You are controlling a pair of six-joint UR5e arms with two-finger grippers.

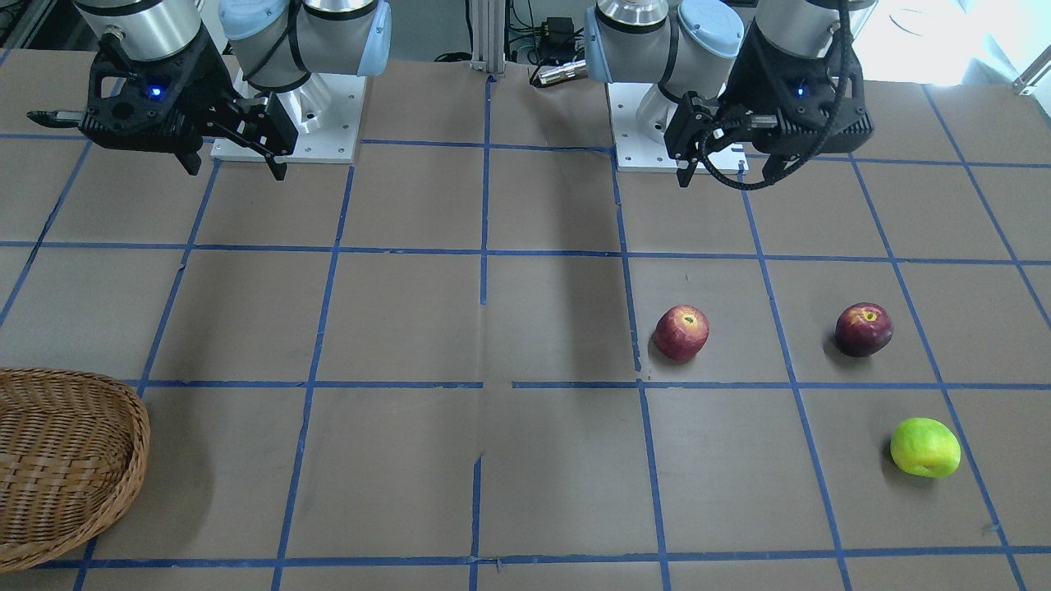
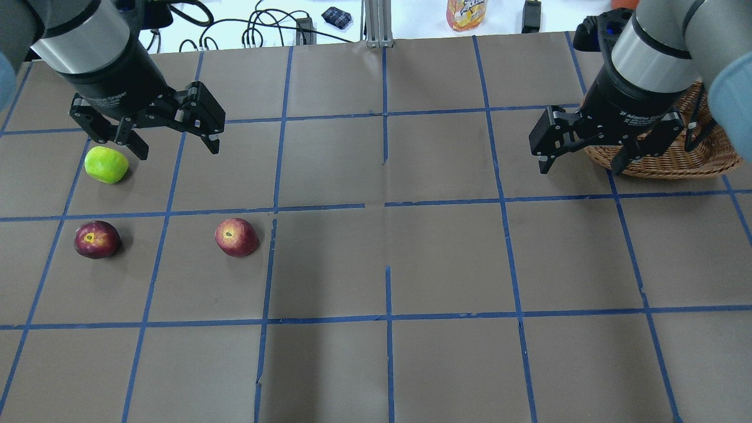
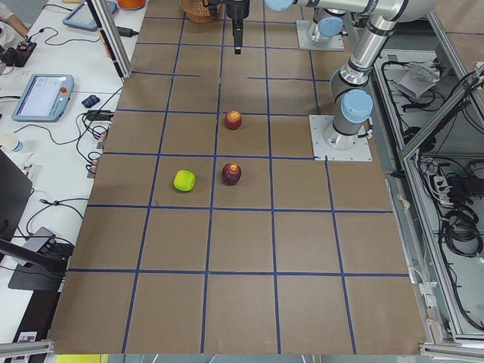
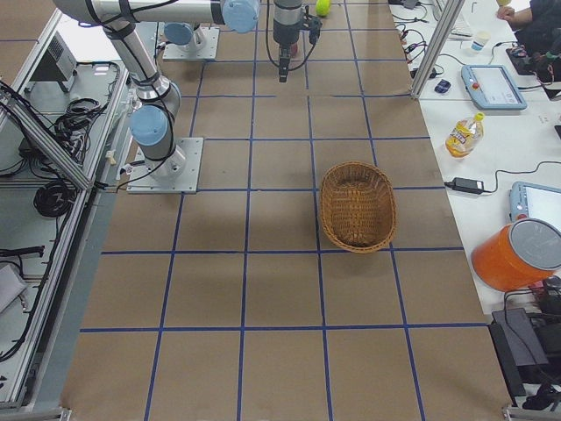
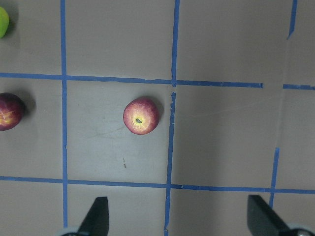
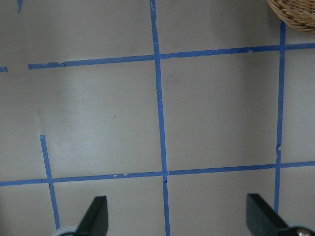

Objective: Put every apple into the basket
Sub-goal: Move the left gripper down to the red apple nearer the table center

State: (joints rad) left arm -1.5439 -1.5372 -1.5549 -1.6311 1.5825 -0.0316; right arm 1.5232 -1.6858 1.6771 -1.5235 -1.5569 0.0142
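Note:
Three apples lie on the brown table on my left side. The red apple (image 2: 236,237) (image 1: 681,332) (image 5: 141,115) is nearest the middle. The maroon apple (image 2: 97,239) (image 1: 864,329) (image 5: 9,111) lies further left. The yellow-green apple (image 2: 106,165) (image 1: 925,447) lies beyond it. My left gripper (image 2: 178,150) (image 1: 727,176) (image 5: 179,216) hovers open and empty above the table, the apples lying beyond it. The wicker basket (image 2: 675,158) (image 1: 66,460) (image 4: 357,206) stands empty at the far right. My right gripper (image 2: 580,169) (image 1: 236,171) (image 6: 177,216) hangs open and empty, high above the table on the robot's side of the basket.
The table is marked with blue tape lines (image 2: 386,205). The arm bases (image 1: 287,123) (image 1: 657,123) stand at the robot's edge. A bottle (image 4: 462,134), tablets (image 4: 491,85) and an orange bucket (image 4: 517,254) stand on the side bench beyond the table.

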